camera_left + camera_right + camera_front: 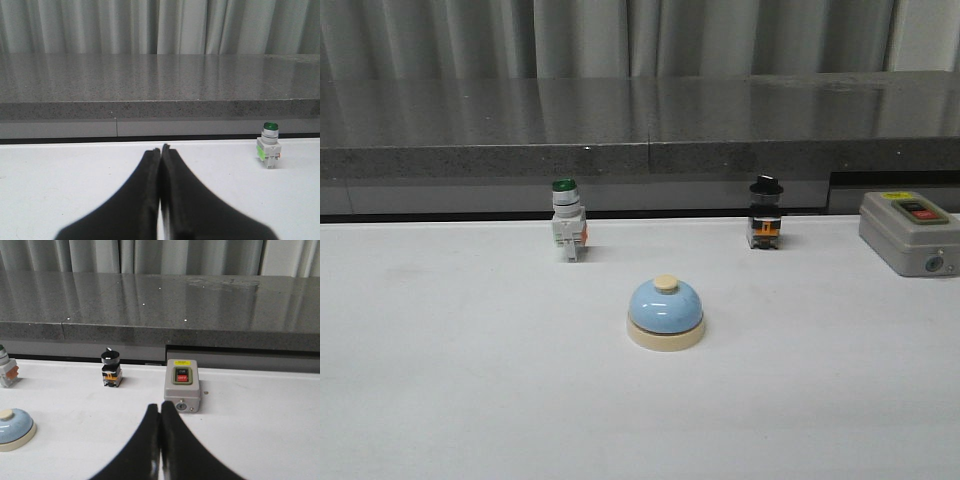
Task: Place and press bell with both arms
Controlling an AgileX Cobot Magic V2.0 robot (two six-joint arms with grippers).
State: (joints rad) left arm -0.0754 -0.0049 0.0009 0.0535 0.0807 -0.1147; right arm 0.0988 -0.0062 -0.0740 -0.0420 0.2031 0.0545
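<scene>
The bell (665,312), a light-blue dome with a cream base and cream knob, stands upright on the white table near the middle. It also shows at the edge of the right wrist view (14,428). Neither arm shows in the front view. My left gripper (160,150) is shut and empty, well above the table; the bell is out of its view. My right gripper (160,406) is shut and empty, with the bell off to one side and apart from it.
A green-capped white switch (567,220) and a black-capped switch (765,213) stand at the table's back. A grey box with red and black buttons (910,232) sits at the back right, just beyond my right gripper (182,385). A dark stone ledge (640,125) runs behind.
</scene>
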